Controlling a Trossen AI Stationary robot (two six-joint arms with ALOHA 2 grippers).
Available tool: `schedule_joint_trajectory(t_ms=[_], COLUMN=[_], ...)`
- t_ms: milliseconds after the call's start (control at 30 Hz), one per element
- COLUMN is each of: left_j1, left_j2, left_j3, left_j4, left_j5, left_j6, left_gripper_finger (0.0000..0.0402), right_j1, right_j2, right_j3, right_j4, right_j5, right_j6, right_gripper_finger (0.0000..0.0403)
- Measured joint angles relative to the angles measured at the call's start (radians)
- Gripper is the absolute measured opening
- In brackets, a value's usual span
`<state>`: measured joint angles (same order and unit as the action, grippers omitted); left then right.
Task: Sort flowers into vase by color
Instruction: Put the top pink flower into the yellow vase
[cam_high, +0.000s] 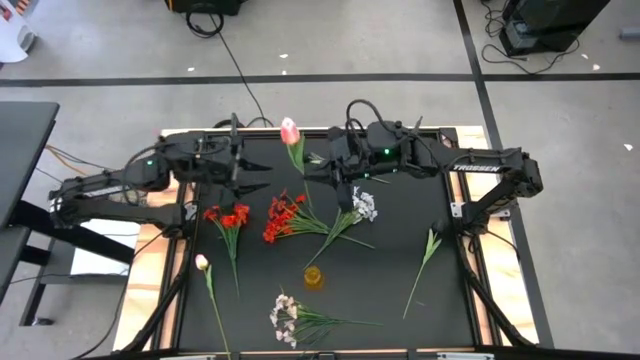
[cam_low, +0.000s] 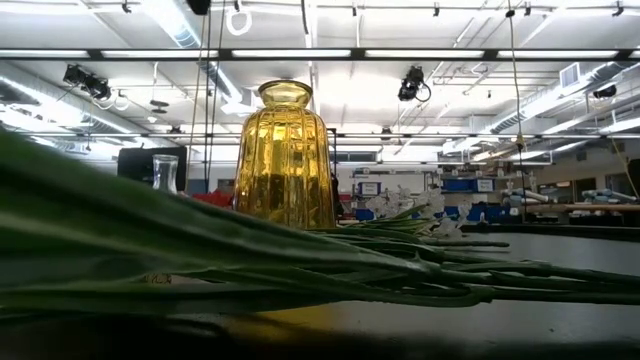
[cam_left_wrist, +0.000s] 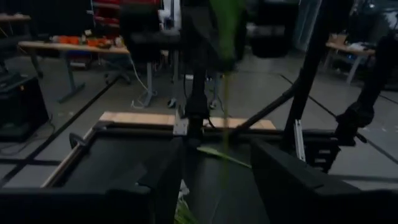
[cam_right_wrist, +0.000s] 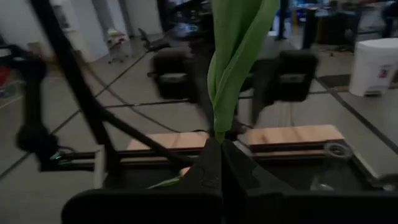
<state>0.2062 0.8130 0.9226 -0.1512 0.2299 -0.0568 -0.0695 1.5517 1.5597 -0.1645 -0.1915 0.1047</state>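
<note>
The pink tulip (cam_high: 290, 131) is held above the table's far side by its stem, on which the right gripper (cam_high: 318, 170) is clamped; the left gripper (cam_high: 262, 176) stands parted beside it. The stem should be kept upright and carried steadily to the yellow vase (cam_high: 314, 277)

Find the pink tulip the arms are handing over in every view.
High view: pink tulip at top centre, between the left end effector and right end effector.
Low view: not in it.
Left wrist view: only its blurred green stem shows, up the middle.
Right wrist view: its leaves rise from the shut fingers; the bloom is out of frame.
Shared landmark: the table's wooden edge, also and.
</note>
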Motion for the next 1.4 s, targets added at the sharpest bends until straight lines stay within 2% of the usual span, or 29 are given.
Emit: schedule_joint_trajectory(t_ms=[167,400,833,1100,1400], left_j1=[0.000,0.000,0.000,0.000,0.000], left_j2=[-0.084,-0.124,-0.099,-0.091,-0.090], left_j3=[0.000,0.000,0.000,0.000,0.000], left_j4=[-0.018,-0.017,-0.017,-0.016,-0.018], left_j5=[-0.059,-0.064,-0.065,-0.065,-0.065], left_j6=[0.001,0.001,-0.002,-0.007,-0.007], left_gripper_finger=[0.0197,0.0197,0.0197,0.0197,0.0197], right_j1=[0.054,0.115,0.198,0.209,0.245], right_j2=[0.000,-0.001,-0.024,-0.016,-0.017], right_j3=[0.000,-0.004,-0.309,-0.502,-0.591], right_j4=[-0.004,0.017,0.329,0.671,0.741], right_j5=[0.022,0.036,-0.046,-0.102,-0.063], right_j6=[-0.003,-0.022,0.008,0.026,-0.048], right_gripper_finger=[0.0000,0.0000,0.0000,0.0000,0.0000])
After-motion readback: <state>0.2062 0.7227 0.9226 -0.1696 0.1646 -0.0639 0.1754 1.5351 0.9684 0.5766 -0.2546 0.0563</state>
